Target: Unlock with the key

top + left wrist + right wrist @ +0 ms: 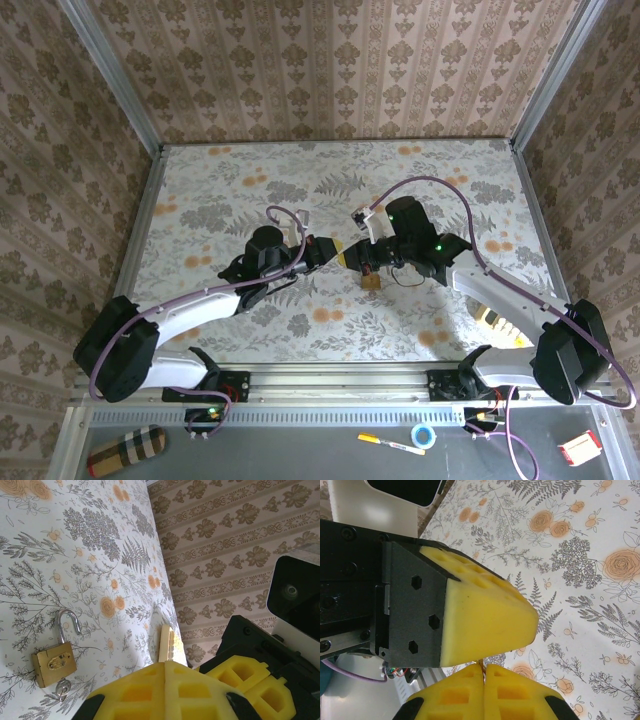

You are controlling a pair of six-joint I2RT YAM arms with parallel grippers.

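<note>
A brass padlock [54, 662] lies flat on the flowered table [75, 555] with its steel shackle [67, 625] swung open. The key [62, 687] sticks in the bottom of the padlock. From above, the padlock [372, 283] sits just in front of the two gripper tips, touched by neither. My left gripper [165, 666] is shut, pads pressed together, above the table and to the left of the padlock. My right gripper [483, 669] is shut too, with a thin brass-coloured sliver at the seam that I cannot identify. The left gripper [335, 250] and right gripper [352, 256] meet tip to tip.
Patterned walls [330, 70] close the table at the back and sides. The right arm's purple cable [440, 182] arcs over the table's right half. The left gripper's fingers [485, 620] hang directly ahead of the right gripper, very close.
</note>
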